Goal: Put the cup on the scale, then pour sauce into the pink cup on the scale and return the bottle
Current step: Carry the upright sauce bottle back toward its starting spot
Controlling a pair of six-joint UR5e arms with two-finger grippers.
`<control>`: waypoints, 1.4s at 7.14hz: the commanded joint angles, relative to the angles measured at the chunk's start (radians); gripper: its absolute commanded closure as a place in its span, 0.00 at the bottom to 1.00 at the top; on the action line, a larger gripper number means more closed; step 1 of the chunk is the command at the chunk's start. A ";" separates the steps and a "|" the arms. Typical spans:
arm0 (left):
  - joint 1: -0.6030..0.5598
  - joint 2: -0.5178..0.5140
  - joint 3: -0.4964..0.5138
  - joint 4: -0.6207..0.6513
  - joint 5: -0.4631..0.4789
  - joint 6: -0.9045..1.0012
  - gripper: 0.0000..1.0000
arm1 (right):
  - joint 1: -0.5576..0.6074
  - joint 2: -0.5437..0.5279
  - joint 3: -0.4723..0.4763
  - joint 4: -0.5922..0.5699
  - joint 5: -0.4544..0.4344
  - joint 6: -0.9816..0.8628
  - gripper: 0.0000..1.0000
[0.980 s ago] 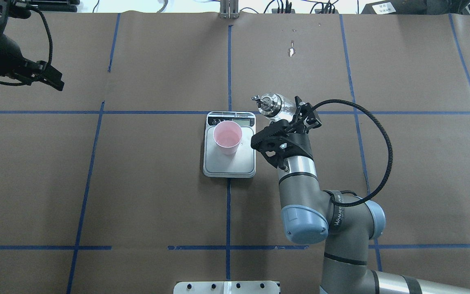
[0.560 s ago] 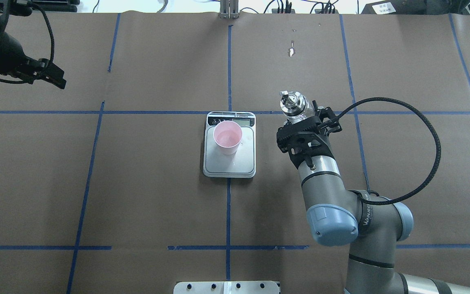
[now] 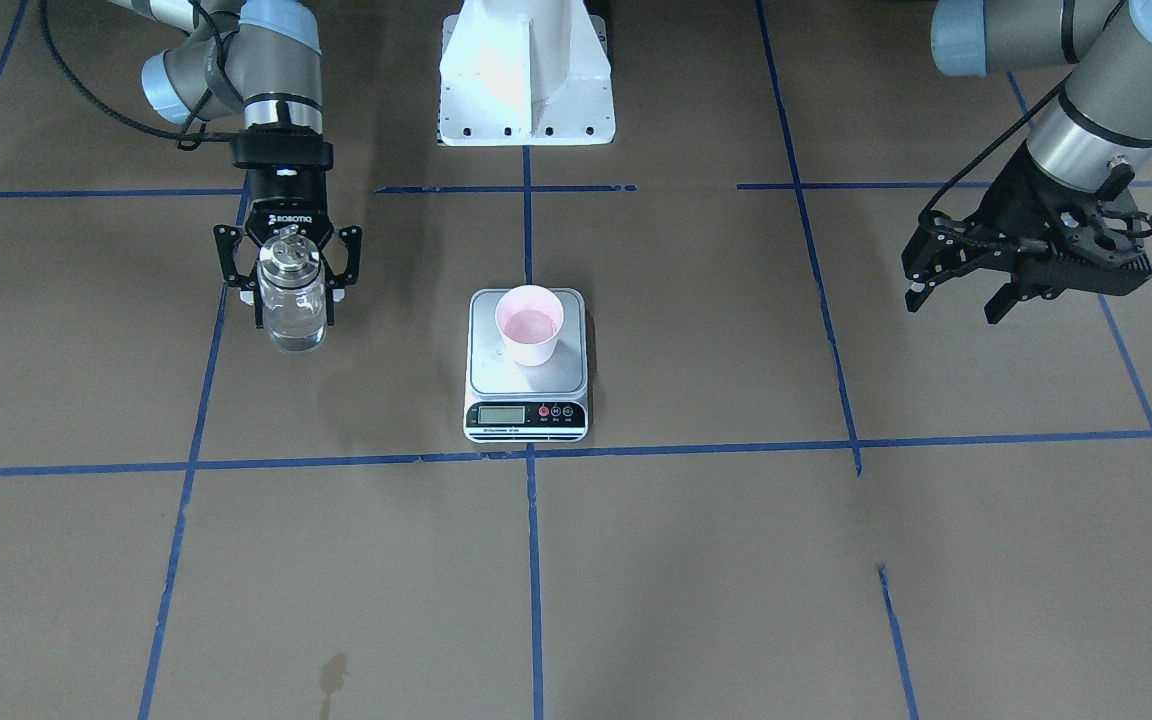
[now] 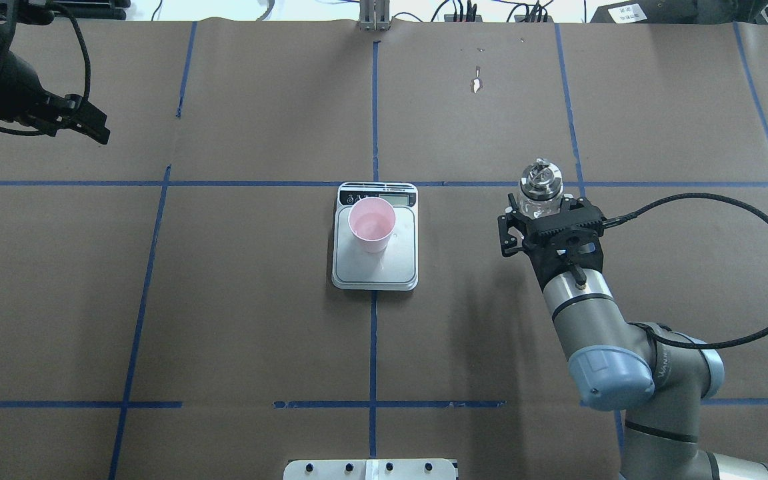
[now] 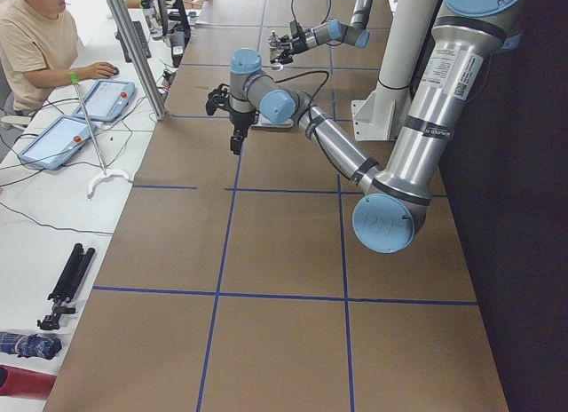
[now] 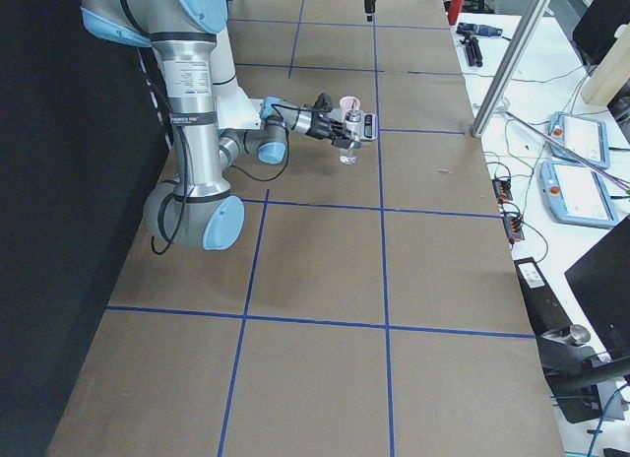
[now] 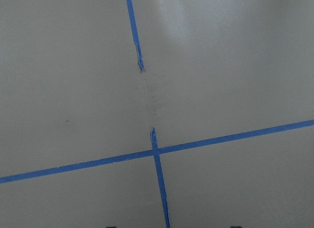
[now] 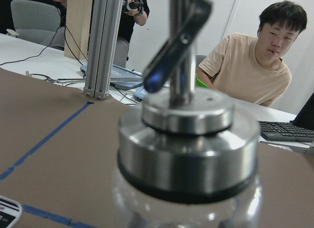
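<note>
Small clear glass bottle (image 3: pixel 291 300) is upright, long axis vertical, spout end pointing up; cylinder body, shiny steel collar, colourless sauce (image 3: pixel 294 335) showing through the lower part. The right gripper (image 3: pixel 293 318) pinches it by the sides, well off to the robot's right of the scale (image 3: pixel 481 380); can't tell if its base touches the brown paper table (image 3: pixel 696 560). Pale pink tapered cup (image 3: pixel 530 325) stands mouth up on the scale's flat steel platform. The left gripper (image 3: pixel 954 300) is far off, fingers spread

Brown paper-covered table (image 4: pixel 257 333), blue tape lines (image 4: pixel 257 183) crossing it, aluminium post (image 8: pixel 100 41) ahead of the right gripper (image 4: pixel 543 203), person in beige shirt (image 8: pixel 255 73) beyond
</note>
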 commanded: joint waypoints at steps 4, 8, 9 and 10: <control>0.000 -0.006 -0.014 0.006 0.005 -0.023 0.18 | 0.013 -0.067 -0.088 0.126 -0.010 0.217 1.00; 0.000 -0.007 -0.040 0.028 0.005 -0.023 0.18 | 0.012 -0.064 -0.160 0.146 -0.050 0.222 1.00; 0.000 -0.007 -0.041 0.028 0.003 -0.023 0.18 | 0.012 -0.064 -0.163 0.161 -0.049 0.239 1.00; 0.002 -0.007 -0.043 0.028 0.003 -0.023 0.18 | 0.012 -0.069 -0.168 0.189 -0.046 0.246 1.00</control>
